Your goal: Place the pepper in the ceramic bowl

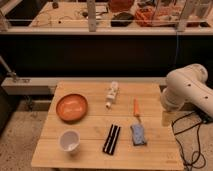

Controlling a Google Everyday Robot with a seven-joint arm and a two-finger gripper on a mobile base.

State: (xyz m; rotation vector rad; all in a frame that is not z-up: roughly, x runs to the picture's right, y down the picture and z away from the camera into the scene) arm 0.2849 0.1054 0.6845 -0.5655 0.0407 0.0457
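Note:
A small slim orange pepper (136,107) lies on the wooden table (90,127), right of centre, with its tip pointing away from me. The wide, shallow orange-brown ceramic bowl (71,107) sits at the table's left and has nothing in it. My bulky white arm (187,92) hangs over the table's right edge. The gripper (167,118) hangs below the arm at that edge, about a hand's width right of the pepper. It is open and holds nothing.
A white and tan bottle-like object (112,95) lies left of the pepper. A blue-grey cloth lump (138,135) and a black bar-shaped pack (112,139) lie near the front. A small white bowl (69,141) stands front left. Cables trail on the floor at right.

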